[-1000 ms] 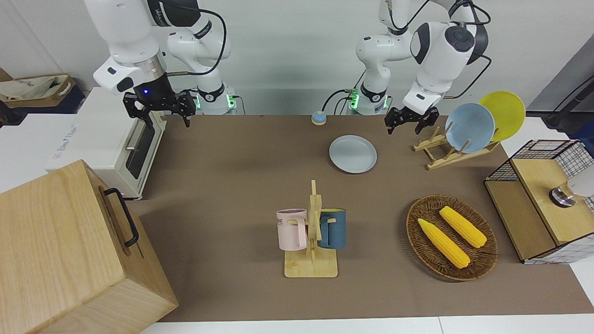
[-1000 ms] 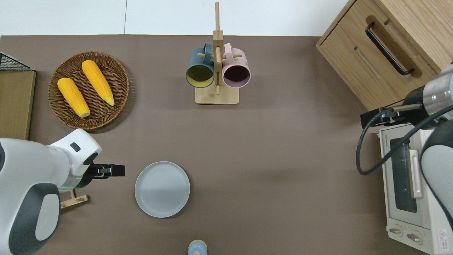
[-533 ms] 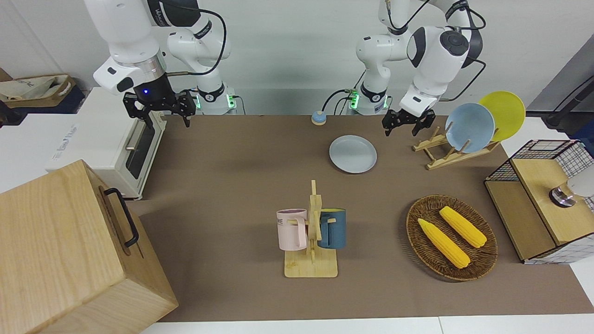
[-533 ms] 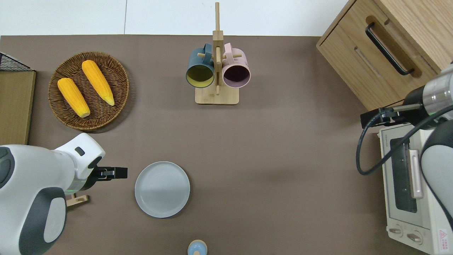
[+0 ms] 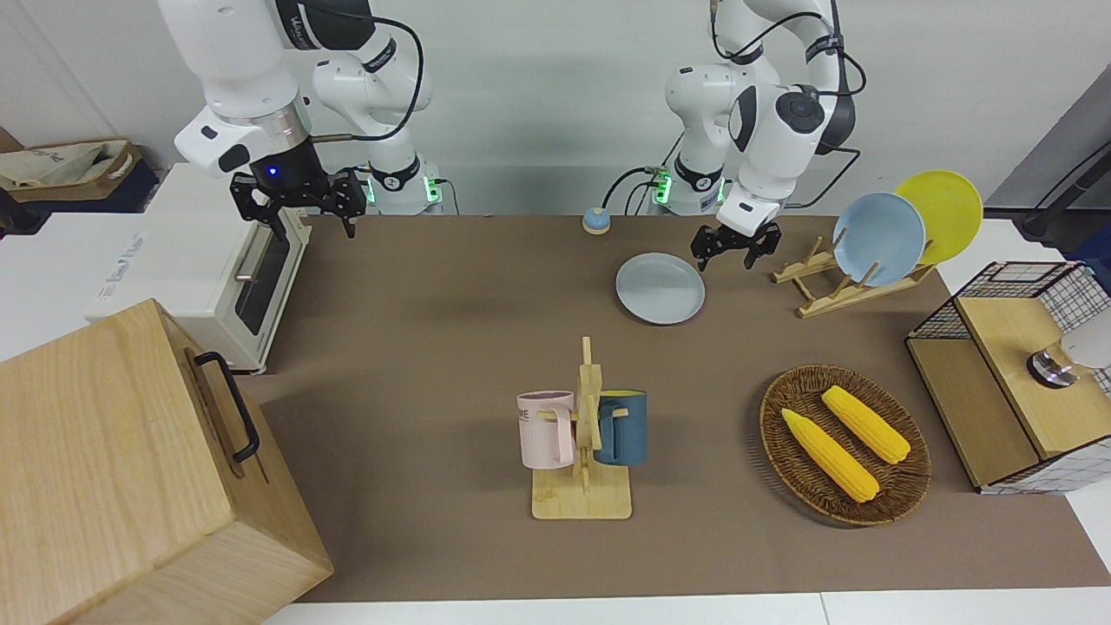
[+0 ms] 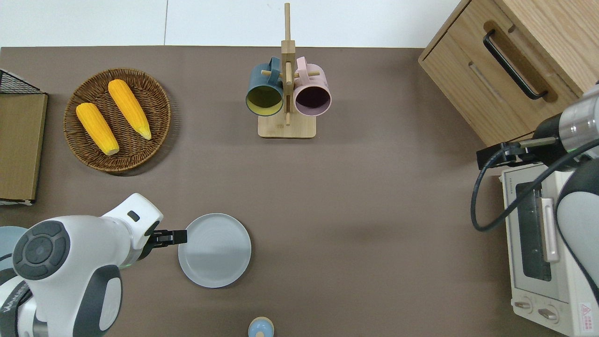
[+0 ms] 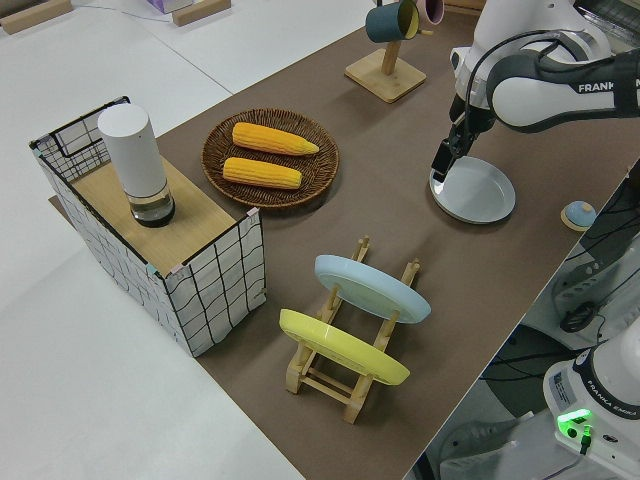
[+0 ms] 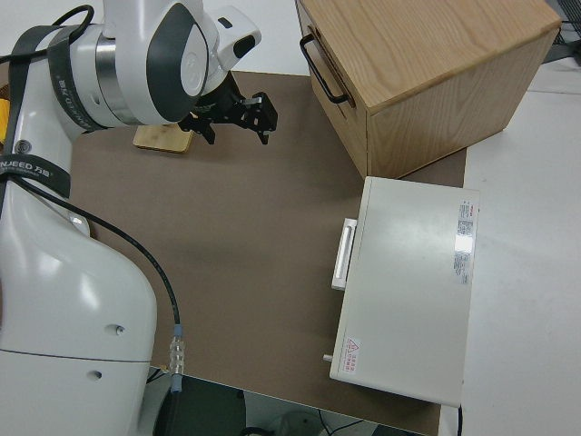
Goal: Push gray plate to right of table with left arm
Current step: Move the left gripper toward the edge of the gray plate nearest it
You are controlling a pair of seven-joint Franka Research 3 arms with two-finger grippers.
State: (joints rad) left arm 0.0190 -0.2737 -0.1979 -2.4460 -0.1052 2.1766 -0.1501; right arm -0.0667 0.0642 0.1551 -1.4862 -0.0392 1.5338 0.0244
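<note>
The gray plate [image 5: 660, 288] [image 6: 214, 250] [image 7: 473, 190] lies flat on the brown table [image 5: 434, 347], on the left arm's half and close to the robots. My left gripper [image 5: 727, 247] [image 6: 175, 237] [image 7: 443, 160] hangs well above the table near the plate's rim, on the side toward the left arm's end of the table. Its fingers are spread and hold nothing. Whether a fingertip touches the rim I cannot tell. The right arm is parked with its gripper [image 5: 299, 204] [image 8: 231, 113] open.
A wooden rack holding a sky-blue plate [image 5: 878, 238] and a yellow plate [image 5: 942, 213] stands beside the left gripper. A corn basket [image 6: 117, 119], a mug stand [image 6: 287, 93], a small blue bell [image 6: 260, 327], a toaster oven [image 6: 543, 243] and a wooden cabinet [image 5: 130, 469] are also on the table.
The left arm has swung away from the plate rack and come down toward the gray plate's rim. The plate and the right arm have not moved.
</note>
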